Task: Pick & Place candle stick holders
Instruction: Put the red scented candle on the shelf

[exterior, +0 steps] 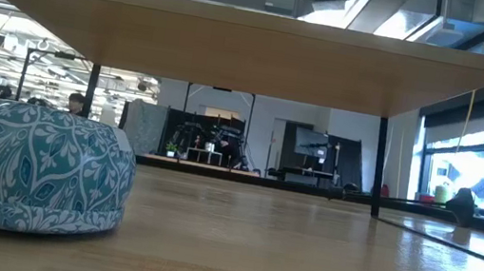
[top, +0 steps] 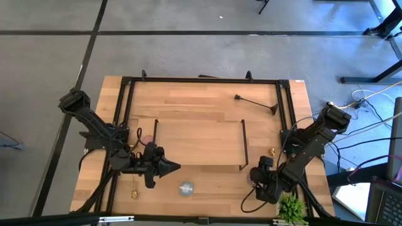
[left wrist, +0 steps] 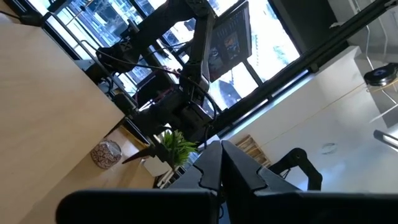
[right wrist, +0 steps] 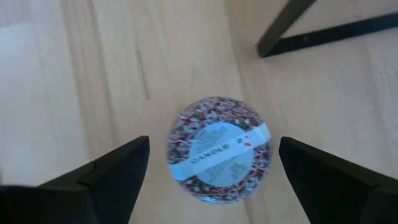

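Note:
A squat glittery round candle stick holder (right wrist: 219, 149) with a white label on top stands on the table near its front right. My right gripper (right wrist: 214, 163) (top: 256, 181) hangs over it, pointing down and open, one finger on each side and clear of it. The left wrist view shows the same round (left wrist: 106, 153) beside the plant. A pale blue round (top: 186, 188) (exterior: 31, 166) sits near the front edge. A black stem holder (top: 257, 103) lies on its side at the far right. My left gripper (top: 174, 166) (left wrist: 221, 163) is shut, holds nothing, and points level toward the table's right.
A raised wooden board (top: 198, 141) on black end rails spans the table's middle. A small green plant (top: 290, 207) stands at the front right corner, close to my right arm. Small gold pieces lie at the front left (top: 134, 193) and at the right (top: 272, 151).

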Available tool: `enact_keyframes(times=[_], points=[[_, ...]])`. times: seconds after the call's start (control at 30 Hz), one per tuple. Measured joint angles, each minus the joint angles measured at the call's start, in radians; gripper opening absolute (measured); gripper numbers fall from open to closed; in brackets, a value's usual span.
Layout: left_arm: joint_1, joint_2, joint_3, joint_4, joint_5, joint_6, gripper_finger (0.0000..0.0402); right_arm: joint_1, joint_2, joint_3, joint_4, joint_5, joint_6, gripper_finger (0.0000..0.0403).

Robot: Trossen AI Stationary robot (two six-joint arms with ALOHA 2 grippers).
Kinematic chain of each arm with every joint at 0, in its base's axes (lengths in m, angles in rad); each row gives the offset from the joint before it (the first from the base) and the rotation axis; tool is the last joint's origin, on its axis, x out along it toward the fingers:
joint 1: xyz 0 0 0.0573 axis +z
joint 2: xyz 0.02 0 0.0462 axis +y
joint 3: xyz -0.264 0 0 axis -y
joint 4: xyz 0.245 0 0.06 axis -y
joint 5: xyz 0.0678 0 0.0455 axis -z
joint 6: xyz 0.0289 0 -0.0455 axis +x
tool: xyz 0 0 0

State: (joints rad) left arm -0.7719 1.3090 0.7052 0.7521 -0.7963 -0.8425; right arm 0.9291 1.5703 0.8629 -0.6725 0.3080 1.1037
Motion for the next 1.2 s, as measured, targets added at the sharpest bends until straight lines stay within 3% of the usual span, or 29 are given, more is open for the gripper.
enact_keyframes(times=[0.63, 0.87, 1.2], points=[[-0.001, 0.000, 0.000, 0.000, -0.006, -0.001, 0.0002, -0.033, 0.004, -0.039, 0.053, 0.001, -0.009, 0.0363], [-0.001, 0.000, 0.000, 0.000, -0.007, -0.004, 0.0002, -0.040, 0.067, -0.039, 0.135, -0.076, -0.012, 0.0363], [-0.002, 0.000, 0.000, 0.000, -0.007, -0.008, 0.0002, -0.041, 0.075, -0.039, 0.120, -0.087, -0.019, 0.0361]])
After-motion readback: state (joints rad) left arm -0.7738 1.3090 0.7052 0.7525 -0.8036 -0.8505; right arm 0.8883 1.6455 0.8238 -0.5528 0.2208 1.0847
